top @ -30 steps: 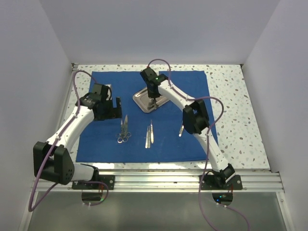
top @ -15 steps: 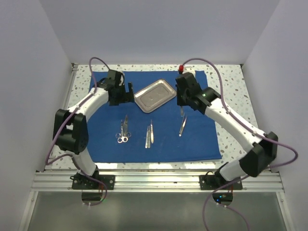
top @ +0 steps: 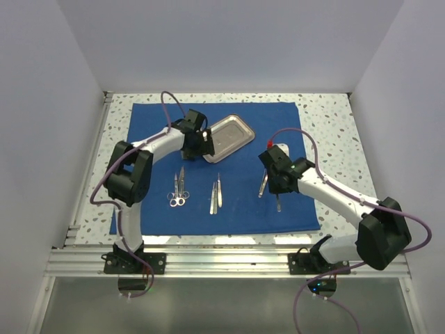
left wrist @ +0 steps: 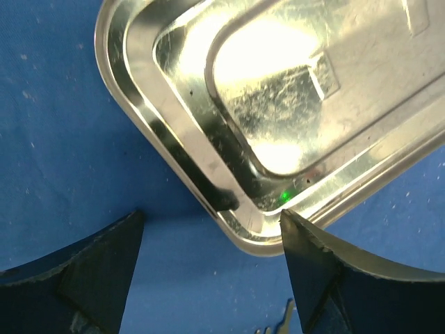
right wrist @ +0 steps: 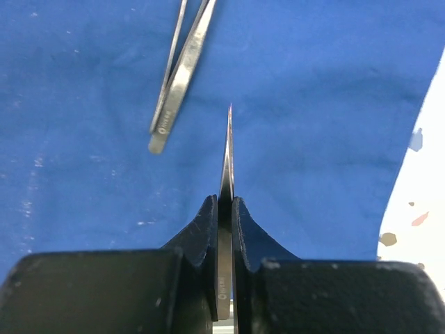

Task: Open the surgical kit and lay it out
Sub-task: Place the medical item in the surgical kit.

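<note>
Kit wrap (top: 146,202) flat on desk (top: 334,139), tray (top: 229,133) at 12 o'clock, scissors (top: 179,189) and tweezers (top: 215,195) rowed centrally; left tool (left wrist: 211,217) apart at tray corner, right tool (right wrist: 224,209) clamped on slim instrument (right wrist: 228,139) toward 3 o'clock, seemingly last to place.

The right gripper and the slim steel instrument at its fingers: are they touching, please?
Touching. The right wrist view shows the right gripper shut on the slim steel instrument, both fingers pressed against it with no gap.
</note>
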`<state>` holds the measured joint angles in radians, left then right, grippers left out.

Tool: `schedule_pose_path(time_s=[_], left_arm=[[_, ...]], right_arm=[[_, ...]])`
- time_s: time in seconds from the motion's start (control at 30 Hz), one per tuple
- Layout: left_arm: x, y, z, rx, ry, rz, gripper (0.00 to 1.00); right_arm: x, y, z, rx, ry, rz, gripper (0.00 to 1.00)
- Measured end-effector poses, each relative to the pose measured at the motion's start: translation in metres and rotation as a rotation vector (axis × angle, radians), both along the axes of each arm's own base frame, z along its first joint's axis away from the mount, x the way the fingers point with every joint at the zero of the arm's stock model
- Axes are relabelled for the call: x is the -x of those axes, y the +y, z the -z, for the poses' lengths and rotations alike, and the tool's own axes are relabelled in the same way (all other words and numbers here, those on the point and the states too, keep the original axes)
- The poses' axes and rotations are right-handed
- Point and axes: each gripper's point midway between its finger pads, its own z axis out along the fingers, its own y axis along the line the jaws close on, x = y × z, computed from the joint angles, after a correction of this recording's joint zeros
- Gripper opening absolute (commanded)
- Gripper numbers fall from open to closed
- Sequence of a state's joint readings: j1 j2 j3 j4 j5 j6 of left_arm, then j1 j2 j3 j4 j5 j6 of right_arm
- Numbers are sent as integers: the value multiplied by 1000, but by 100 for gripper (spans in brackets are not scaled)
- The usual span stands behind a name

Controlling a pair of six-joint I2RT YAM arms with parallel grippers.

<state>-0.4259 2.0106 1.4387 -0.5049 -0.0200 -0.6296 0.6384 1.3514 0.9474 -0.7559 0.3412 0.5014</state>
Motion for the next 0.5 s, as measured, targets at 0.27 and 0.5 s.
schedule_pose_path(time_s=[0.27,0.5], left_arm=[[-12,0,5,-8,-23,-45,60],[-19,0,8,-21,-29,-55,26]], right_arm=[[-2,12,29,-2,75,-3,50],[-6,14,27,0,72,-6,61]])
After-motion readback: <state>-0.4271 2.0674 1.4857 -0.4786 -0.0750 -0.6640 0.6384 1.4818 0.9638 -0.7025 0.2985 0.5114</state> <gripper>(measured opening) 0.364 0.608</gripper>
